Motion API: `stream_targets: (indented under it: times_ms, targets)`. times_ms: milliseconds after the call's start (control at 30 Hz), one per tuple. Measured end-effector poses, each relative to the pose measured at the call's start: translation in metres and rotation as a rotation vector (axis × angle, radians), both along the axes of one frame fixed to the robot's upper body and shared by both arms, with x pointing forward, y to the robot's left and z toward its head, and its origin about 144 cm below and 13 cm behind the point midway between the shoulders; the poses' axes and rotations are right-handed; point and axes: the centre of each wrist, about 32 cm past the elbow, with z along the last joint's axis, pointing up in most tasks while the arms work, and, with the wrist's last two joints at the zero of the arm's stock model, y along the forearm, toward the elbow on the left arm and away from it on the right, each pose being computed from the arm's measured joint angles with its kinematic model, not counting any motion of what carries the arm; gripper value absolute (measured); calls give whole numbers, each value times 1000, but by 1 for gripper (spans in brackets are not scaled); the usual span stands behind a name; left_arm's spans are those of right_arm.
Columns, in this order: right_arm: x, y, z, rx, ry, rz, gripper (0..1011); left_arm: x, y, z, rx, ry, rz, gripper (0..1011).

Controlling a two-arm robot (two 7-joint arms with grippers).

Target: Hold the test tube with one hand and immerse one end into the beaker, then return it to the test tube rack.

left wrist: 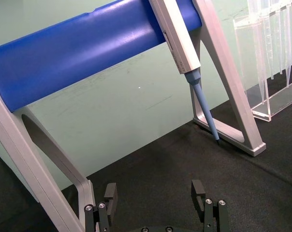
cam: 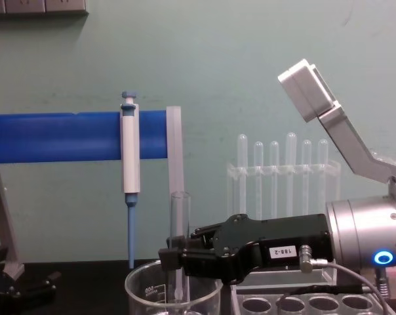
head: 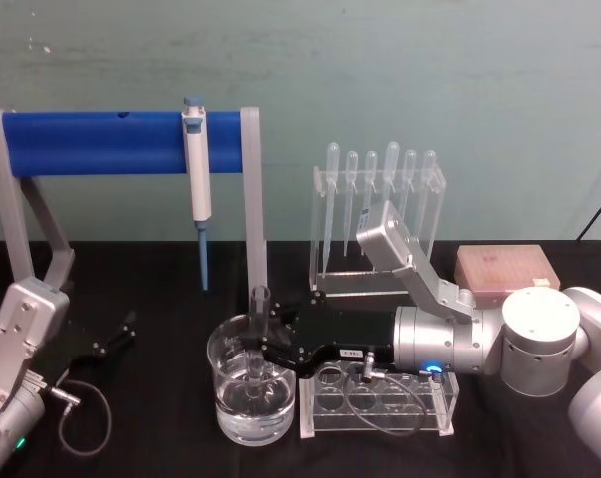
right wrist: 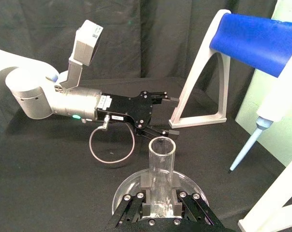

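The right gripper (head: 266, 357) reaches in from the right, low over the table (head: 161, 299), with its jaws clenched on the test tube (head: 260, 309). The tube stands upright, its open rim above the jaws and its lower part inside the beaker (head: 226, 398), which holds clear liquid.

Just right of the beaker stands the clear test tube rack (head: 442, 418). The gripper's black body and silver wrist lie across the rack's rear holes, and a thin cable (head: 385, 423) loops over its front.

Behind stands a grey stand with a thick blue bar (head: 92, 142), and a white-and-blue pipettor (head: 197, 169) hangs from it, tip down. Right of the stand is a clear holder of bulb-topped plastic pipettes (head: 380, 199), partly masked by the wrist camera housing. A pink box (head: 506, 269) sits at far right.

The left gripper (right wrist: 172, 116) rests at the table's left side, well apart from the beaker, jaws released and holding nothing.

The tube's rounded end shows only through glass and liquid, so whether it touches the beaker's floor cannot be told. The chest view cuts off the beaker's base and most of the rack.
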Motion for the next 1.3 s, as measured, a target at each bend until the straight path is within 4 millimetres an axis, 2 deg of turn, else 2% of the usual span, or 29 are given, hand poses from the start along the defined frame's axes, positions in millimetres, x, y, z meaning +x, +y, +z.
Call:
stream_targets:
  times_ms: [1300]
  targets:
    - [0,0,0,0,0,0,238,0,0,0,0,0,0,1000]
